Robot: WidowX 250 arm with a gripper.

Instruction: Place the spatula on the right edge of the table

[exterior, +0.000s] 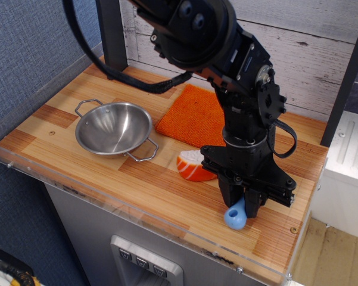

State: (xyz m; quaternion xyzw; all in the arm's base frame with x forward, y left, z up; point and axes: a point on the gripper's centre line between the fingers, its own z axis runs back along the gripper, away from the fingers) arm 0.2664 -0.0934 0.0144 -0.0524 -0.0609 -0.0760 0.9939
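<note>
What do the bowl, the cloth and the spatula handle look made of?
The bowl looks like polished steel: mirror-like grey with bright reflections and thin wire handles. The cloth seems a knitted or terry fabric, orange with a nubbly matte weave. The spatula handle looks like smooth moulded plastic, light blue with a soft sheen; its head is hidden between the fingers.

arm (226, 71): black, bulky rounded joints, round screws | cables (95, 53): black, looping | gripper (245, 202): black, two blocky fingers
</note>
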